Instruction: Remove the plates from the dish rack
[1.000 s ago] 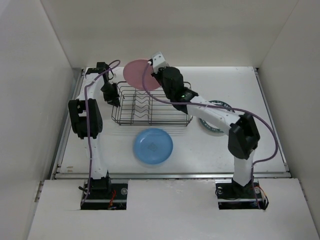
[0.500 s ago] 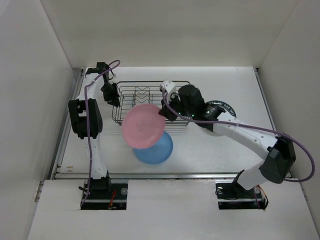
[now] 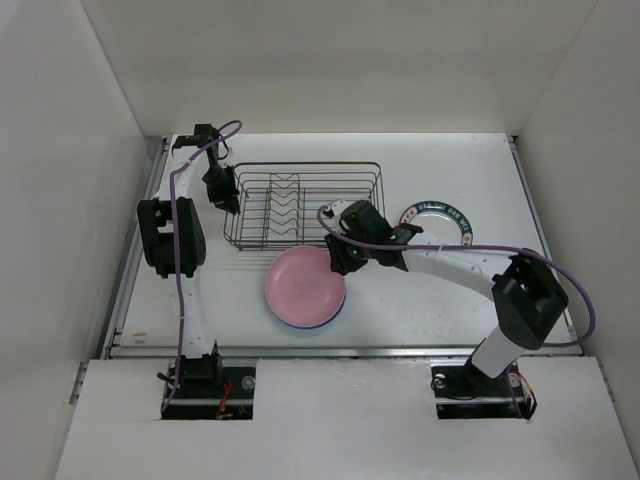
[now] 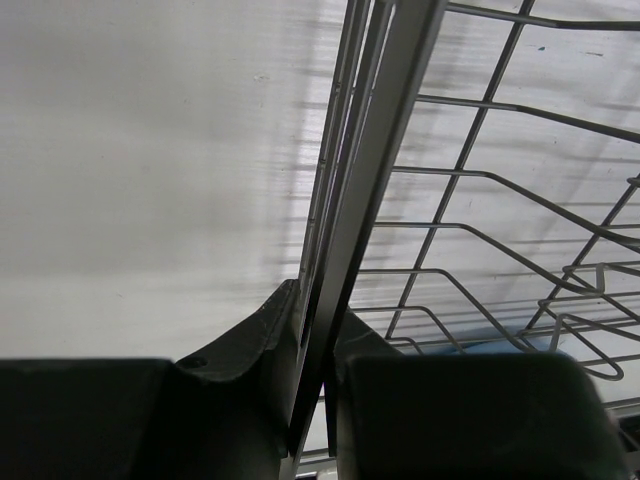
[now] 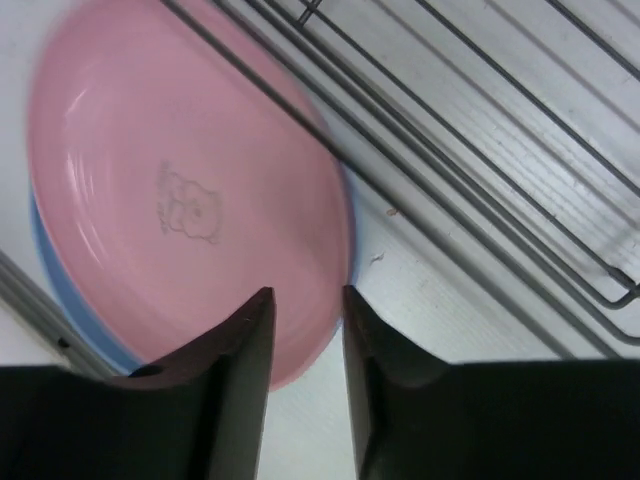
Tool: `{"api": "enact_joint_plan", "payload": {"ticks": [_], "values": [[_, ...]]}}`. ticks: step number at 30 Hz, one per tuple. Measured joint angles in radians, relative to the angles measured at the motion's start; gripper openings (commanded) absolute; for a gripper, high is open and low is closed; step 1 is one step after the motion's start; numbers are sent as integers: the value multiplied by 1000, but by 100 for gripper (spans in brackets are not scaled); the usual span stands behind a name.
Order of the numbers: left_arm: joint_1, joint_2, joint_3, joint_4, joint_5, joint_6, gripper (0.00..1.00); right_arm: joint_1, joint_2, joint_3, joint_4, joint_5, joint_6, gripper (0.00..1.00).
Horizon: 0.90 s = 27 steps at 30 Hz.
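The dish rack point(image 3: 300, 205) stands at the back of the table with no plates in it. The pink plate point(image 3: 303, 285) lies on the blue plate point(image 3: 300, 325), in front of the rack. My right gripper point(image 3: 340, 262) is at the pink plate's right edge, jaws apart. In the right wrist view its fingers point(image 5: 305, 300) straddle the rim of the pink plate point(image 5: 180, 200); the blue plate point(image 5: 60, 300) peeks out beneath. My left gripper point(image 3: 222, 195) is shut on the rack's left rim wire point(image 4: 380, 130), pinched between its fingers point(image 4: 318, 320). The teal lettered plate point(image 3: 440, 215) lies right of the rack.
The right arm point(image 3: 450, 262) stretches across the teal plate's near side. White walls close in the table on the left, back and right. The rack wires point(image 5: 480, 150) run just beyond the pink plate in the right wrist view.
My right gripper carried the pink plate from above the rack, forward and down onto the blue plate. Its jaws now stand apart. The left arm has not moved.
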Motion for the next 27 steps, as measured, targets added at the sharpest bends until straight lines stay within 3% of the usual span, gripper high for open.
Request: {"api": "enact_joint_plan", "payload": {"ticks": [2, 5, 6, 8, 10, 12, 16, 20, 21, 27], "values": [[0, 0, 0, 0, -2, 0, 0, 1, 27, 20, -3, 14, 6, 55], [0, 0, 0, -2, -5, 3, 2, 6, 68, 60, -22, 29, 9, 66], [0, 0, 0, -2, -6, 5, 8, 8, 75, 68, -29, 34, 9, 68], [-1, 0, 0, -2, -7, 7, 13, 11, 71, 72, -44, 40, 5, 86], [-1, 0, 1, -5, -13, 5, 16, 13, 41, 72, -63, 43, -1, 90], [0, 0, 3, -8, -20, 6, 19, 13, -18, 72, -76, 51, -3, 100], [0, 0, 11, -17, -39, 9, 27, 11, -219, 98, -82, 153, 0, 100], [4, 0, 56, -43, -60, 20, 44, -29, -404, 166, -62, 409, 31, 100], [6, 0, 77, -48, -63, 24, 52, -49, -436, 174, -54, 507, 39, 100], [10, -16, 167, -56, -98, 39, 65, -268, -581, 127, -58, 1167, 58, 100]]}}
